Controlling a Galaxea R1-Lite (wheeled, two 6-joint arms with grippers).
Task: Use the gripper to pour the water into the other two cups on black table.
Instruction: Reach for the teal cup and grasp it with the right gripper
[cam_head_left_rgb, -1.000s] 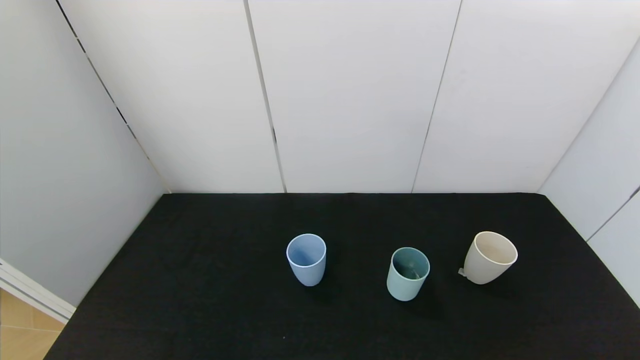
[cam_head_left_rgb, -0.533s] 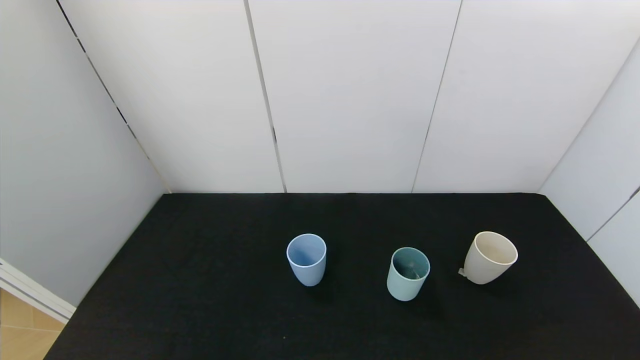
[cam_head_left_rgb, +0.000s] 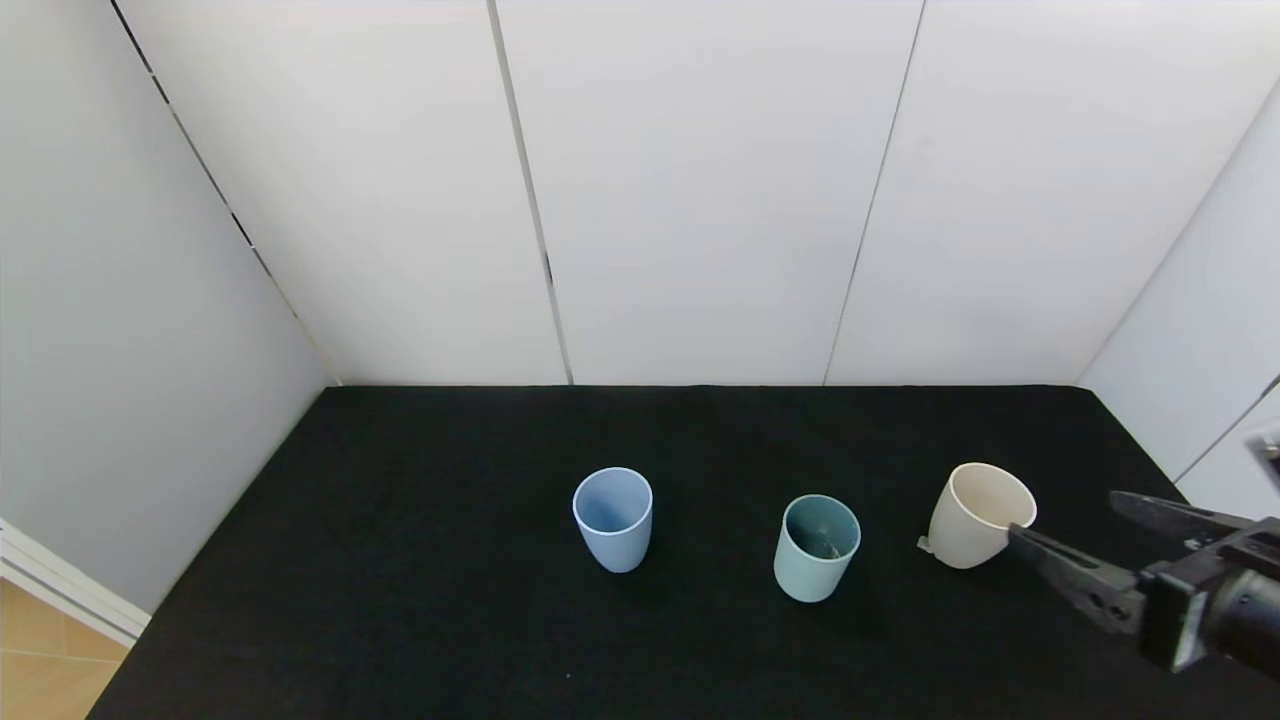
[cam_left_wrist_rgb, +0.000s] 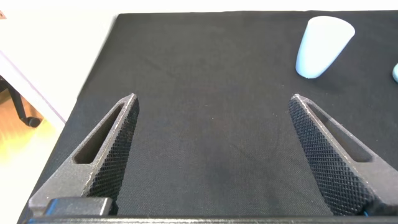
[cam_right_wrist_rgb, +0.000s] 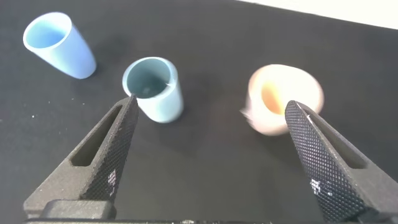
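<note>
Three cups stand in a row on the black table (cam_head_left_rgb: 450, 600): a light blue cup (cam_head_left_rgb: 612, 518) on the left, a teal-green cup (cam_head_left_rgb: 816, 548) in the middle and a cream-beige cup (cam_head_left_rgb: 978, 515) on the right. A faint glint of water (cam_head_left_rgb: 828, 548) shows inside the teal-green cup. My right gripper (cam_head_left_rgb: 1065, 515) is open and empty, high at the right, with one fingertip well above the cream cup's level. In the right wrist view the gripper (cam_right_wrist_rgb: 210, 106) frames the teal-green cup (cam_right_wrist_rgb: 155, 87) and the cream cup (cam_right_wrist_rgb: 283, 99). My left gripper (cam_left_wrist_rgb: 214, 98) is open and empty over bare cloth, out of the head view.
White panel walls close the table at the back and on both sides. A small white tag (cam_head_left_rgb: 922, 543) lies at the cream cup's base. The light blue cup (cam_left_wrist_rgb: 322, 46) stands far ahead of my left gripper. The table's left edge (cam_left_wrist_rgb: 93, 74) drops to the floor.
My right gripper has come into the head view from the lower right and now is high above the table, still short of the cream cup. The three cups have not moved.
</note>
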